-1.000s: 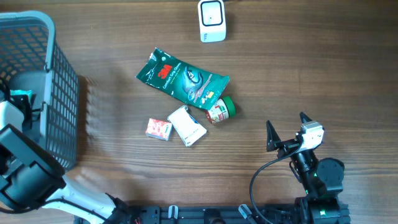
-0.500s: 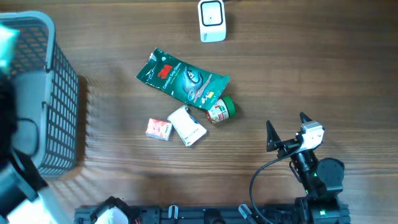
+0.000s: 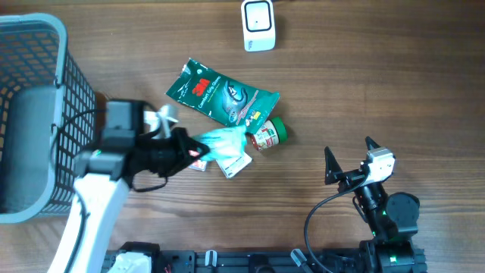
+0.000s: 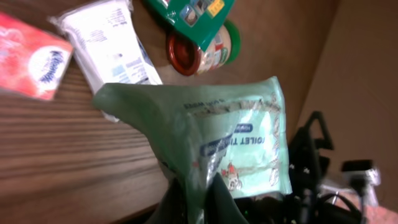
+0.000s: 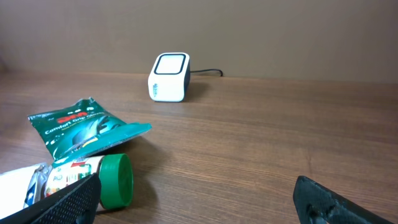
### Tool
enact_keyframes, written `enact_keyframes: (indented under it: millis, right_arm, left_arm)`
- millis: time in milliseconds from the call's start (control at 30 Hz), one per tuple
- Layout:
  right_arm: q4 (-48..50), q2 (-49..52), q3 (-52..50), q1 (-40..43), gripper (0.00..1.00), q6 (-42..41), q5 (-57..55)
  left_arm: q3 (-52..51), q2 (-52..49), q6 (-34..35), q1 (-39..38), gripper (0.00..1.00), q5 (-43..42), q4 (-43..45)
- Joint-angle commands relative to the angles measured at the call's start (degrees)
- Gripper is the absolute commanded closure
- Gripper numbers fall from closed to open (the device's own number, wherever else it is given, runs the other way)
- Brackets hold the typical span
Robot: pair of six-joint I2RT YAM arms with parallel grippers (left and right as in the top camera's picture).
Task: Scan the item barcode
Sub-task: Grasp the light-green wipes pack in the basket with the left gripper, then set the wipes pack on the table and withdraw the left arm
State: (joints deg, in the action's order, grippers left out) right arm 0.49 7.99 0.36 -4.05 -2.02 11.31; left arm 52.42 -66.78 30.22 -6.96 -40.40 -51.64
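A wooden table (image 3: 394,68) seen from above. At the left edge stands a grey mesh basket (image 3: 76,114); through its open top only its grey floor shows.

The left gripper (image 3: 180,148) reaches in from the basket side with its fingers pressed together on one end of a pale green packet (image 3: 225,139). It holds the packet above the middle of the table, over the other goods. In the left wrist view, the pale green packet (image 4: 239,146) sticks out from the left gripper (image 4: 198,198) with its printed face toward the camera.

Under and around it lie a small red pack (image 3: 198,161), a white packet (image 3: 235,161), a dark green packet (image 3: 222,95) and a jar with a green lid (image 3: 269,133). The jar is on its side, touching the dark green packet, and its label hides what is inside.

A white scanner (image 3: 258,24) sits at the far edge, well apart from the held packet.

The right gripper (image 3: 348,149) rests near the right front of the table with its fingers spread wide and nothing between them. Its own camera looks toward the scanner (image 5: 169,76).
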Motion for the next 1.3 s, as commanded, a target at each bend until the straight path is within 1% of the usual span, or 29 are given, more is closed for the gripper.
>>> enact_keyframes:
  millis: [0, 133, 233, 300, 433, 467, 500, 533, 567, 600, 633, 667, 700, 733, 767, 833, 867, 967, 1033, 1067, 1100, 1133, 1167, 1200, 1233, 1267]
  right_arm:
    - [0.3, -0.3, -0.1, 0.2, 0.00, 0.4, -0.2]
    - [0.3, -0.3, -0.1, 0.2, 0.00, 0.4, -0.2]
    - [0.3, -0.3, -0.1, 0.2, 0.00, 0.4, -0.2]
    - [0.3, -0.3, -0.1, 0.2, 0.00, 0.4, -0.2]
    - [0.3, -0.3, -0.1, 0.2, 0.00, 0.4, -0.2]
    - [0.3, -0.3, -0.1, 0.2, 0.00, 0.4, -0.2]
    - [0.3, -0.3, -0.1, 0.2, 0.00, 0.4, -0.2]
    - [0.3, -0.3, -0.1, 0.2, 0.00, 0.4, -0.2]
    - [0.3, -0.3, -0.1, 0.2, 0.00, 0.4, -0.2]
    - [0.3, -0.3, -0.1, 0.2, 0.00, 0.4, -0.2]
    - [0.3, -0.3, -0.1, 0.2, 0.00, 0.4, -0.2]
    - [0.3, -0.3, -0.1, 0.2, 0.00, 0.4, -0.2]
    - [0.3, -0.3, -0.1, 0.2, 0.00, 0.4, -0.2]
    - [0.3, -0.3, -0.1, 0.2, 0.01, 0.5, -0.2]
    - [0.3, -0.3, -0.1, 0.2, 0.00, 1.7, -1.2]
    - [-0.2, -0.3, -0.1, 0.2, 0.00, 10.0, -5.7]
    - [-0.1, -0.3, -0.1, 0.2, 0.00, 11.2, -5.6]
    - [0.2, -0.3, -0.1, 0.2, 0.00, 11.0, -5.3]
    - [0.7, -0.3, -0.1, 0.2, 0.00, 3.3, 2.7]
    - [1.0, -0.3, -0.1, 0.2, 0.00, -4.0, 7.6]
    - [1.4, -0.3, -0.1, 0.2, 0.00, -14.9, 13.5]
    - [1.4, -0.3, -0.1, 0.2, 0.00, -27.9, 19.7]
    - [1.4, -0.3, -0.1, 0.2, 0.00, -37.0, 23.6]
    - [1.4, -0.3, -0.1, 0.2, 0.00, -44.4, 25.9]
    - [1.4, -0.3, -0.1, 0.2, 0.00, -54.3, 30.8]
    - [1.3, -0.3, -0.1, 0.2, 0.00, -62.0, 34.4]
  left_arm:
    - [-1.2, -10.1, 5.2, -6.8, 0.96, -1.4, 7.1]
    - [-1.2, -23.4, 14.1, -13.9, 0.96, -3.8, 21.3]
    - [-1.2, -29.5, 18.9, -17.4, 0.96, -4.6, 28.0]
    - [-1.2, -32.7, 21.2, -19.2, 0.96, -4.5, 29.7]
    - [-1.2, -33.4, 21.2, -20.6, 0.96, -3.4, 29.8]
    - [-1.2, -33.4, 21.2, -20.8, 0.93, -3.2, 29.8]
    - [-1.2, -33.4, 21.0, -21.0, 0.77, -3.7, 29.8]
    - [-1.2, -32.9, 19.5, -21.1, 0.50, -6.2, 29.8]
    - [-1.1, -32.3, 19.5, -21.3, 0.24, -7.3, 29.8]
    - [-0.9, -31.1, 19.5, -21.3, 0.02, -7.7, 29.8]
    - [-0.7, -29.9, 19.5, -21.2, 0.00, -7.8, 29.8]
    - [-0.2, -28.7, 19.5, -21.1, 0.04, -7.7, 29.8]
    - [0.7, -27.1, 19.5, -20.8, 0.53, -7.5, 29.8]
    - [1.8, -25.5, 19.5, -20.3, 0.96, -7.3, 29.8]
    - [3.2, -23.6, 19.5, -19.7, 0.96, -7.3, 29.8]
    - [7.7, -18.8, 19.5, -18.2, 0.96, -5.9, 29.8]
    - [10.5, -16.5, 19.5, -17.9, 0.96, -3.7, 29.8]
    - [16.5, -11.6, 19.5, -17.9, 0.96, 4.1, 29.8]
    - [20.7, -8.0, 18.2, -17.9, 0.96, 12.5, 30.1]
    - [22.7, -6.8, 16.2, -17.9, 0.96, 15.5, 30.3]
    - [24.9, -5.6, 14.7, -17.9, 0.95, 19.5, 30.3]
    - [27.9, -4.0, 12.1, -17.9, 0.75, 25.2, 30.3]
    - [31.2, -2.5, 8.4, -17.9, 0.31, 31.5, 30.3]
    - [32.9, -1.9, 6.3, -17.9, 0.07, 34.8, 30.3]
    - [35.7, -1.0, 2.2, -17.9, 0.01, 40.8, 30.3]
    - [38.1, -0.2, -1.9, -17.9, 0.00, 46.9, 30.3]
